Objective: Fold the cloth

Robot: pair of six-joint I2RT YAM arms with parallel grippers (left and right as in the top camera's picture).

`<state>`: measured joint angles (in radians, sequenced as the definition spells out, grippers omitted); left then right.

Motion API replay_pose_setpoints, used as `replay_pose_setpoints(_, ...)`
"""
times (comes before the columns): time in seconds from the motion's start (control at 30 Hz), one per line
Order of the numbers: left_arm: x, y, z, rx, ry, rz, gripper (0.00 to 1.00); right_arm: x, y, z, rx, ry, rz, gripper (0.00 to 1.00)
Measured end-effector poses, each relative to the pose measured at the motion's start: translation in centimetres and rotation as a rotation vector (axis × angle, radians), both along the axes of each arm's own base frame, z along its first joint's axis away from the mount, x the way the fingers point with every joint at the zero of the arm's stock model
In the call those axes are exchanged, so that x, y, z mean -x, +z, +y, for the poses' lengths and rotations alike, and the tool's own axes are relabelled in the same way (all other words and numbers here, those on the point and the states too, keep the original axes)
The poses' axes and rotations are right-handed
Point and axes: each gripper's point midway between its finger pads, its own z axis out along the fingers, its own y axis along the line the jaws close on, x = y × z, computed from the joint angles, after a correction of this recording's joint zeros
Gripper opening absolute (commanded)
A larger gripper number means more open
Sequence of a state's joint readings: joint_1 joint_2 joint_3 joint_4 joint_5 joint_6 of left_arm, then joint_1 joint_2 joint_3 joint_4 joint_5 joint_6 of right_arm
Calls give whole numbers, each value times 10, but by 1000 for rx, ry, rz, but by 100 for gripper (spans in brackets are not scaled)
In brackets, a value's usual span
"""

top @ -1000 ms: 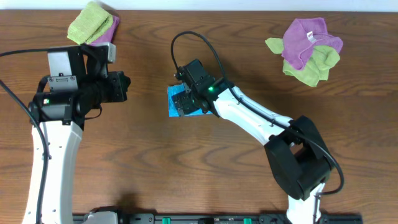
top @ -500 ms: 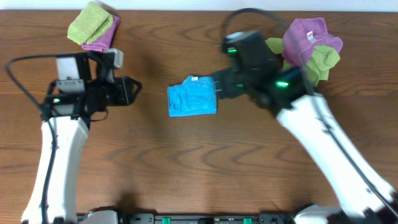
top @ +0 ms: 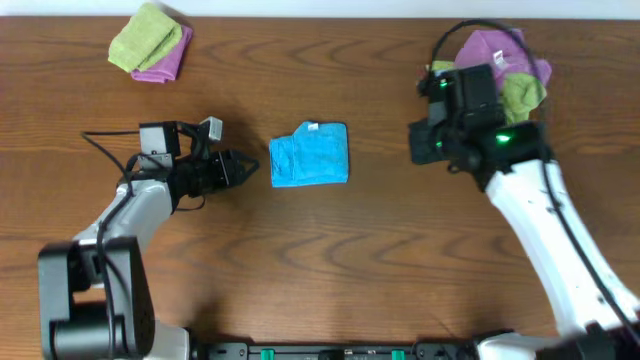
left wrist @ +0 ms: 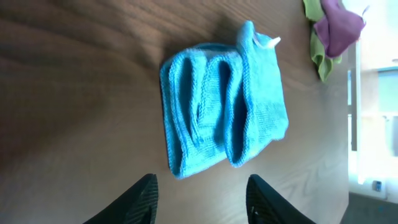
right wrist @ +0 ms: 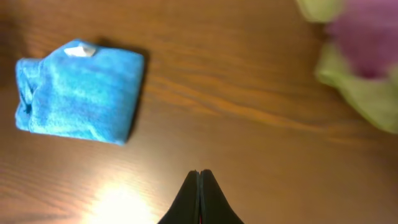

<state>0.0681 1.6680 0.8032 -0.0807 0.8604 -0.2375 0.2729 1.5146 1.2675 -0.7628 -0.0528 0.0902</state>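
The bright blue cloth (top: pixel 309 155) lies folded into a small thick packet on the brown table, its white tag (top: pixel 312 127) at the far edge. The left wrist view shows the cloth (left wrist: pixel 224 112) with its rolled folds facing my left gripper (left wrist: pixel 202 186), which stands open just short of it with nothing between its fingers. In the overhead view my left gripper (top: pixel 245 170) sits just left of the cloth. My right gripper (top: pixel 415 150) hangs well to the right of the cloth, apart from it. In the right wrist view my right gripper (right wrist: pixel 199 174) is shut and empty, with the cloth (right wrist: pixel 78 93) at upper left.
A folded light green cloth on a purple one (top: pixel 150 42) lies at the far left. A crumpled purple and light green pile (top: pixel 500 75) lies at the far right, behind my right arm. The table's far edge runs along the top.
My right gripper has let go of the cloth, drawn back to the right and shut. My left arm has swung down and right toward the cloth and its gripper has opened.
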Motion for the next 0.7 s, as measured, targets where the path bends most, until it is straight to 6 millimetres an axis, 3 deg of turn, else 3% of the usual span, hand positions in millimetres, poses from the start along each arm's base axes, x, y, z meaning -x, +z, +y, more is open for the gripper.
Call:
replay_pose_setpoints(0.13, -8, -10, -10, 24, 2, 4, 52, -5, -52, 18, -62, 34, 97, 1)
replay_pose_setpoints(0.4, -21, -15, -17, 27, 32, -10, 60, -21, -107, 55, -144, 51, 172, 1)
replay_pose_setpoints(0.5, -22, -19, -14, 14, 50, 1, 63, -25, -112, 69, -165, 63, 157, 1)
replay_pose_setpoints(0.7, -23, -34, -12, 0, 64, 31, 64, -44, -99, 83, -211, 69, 61, 1)
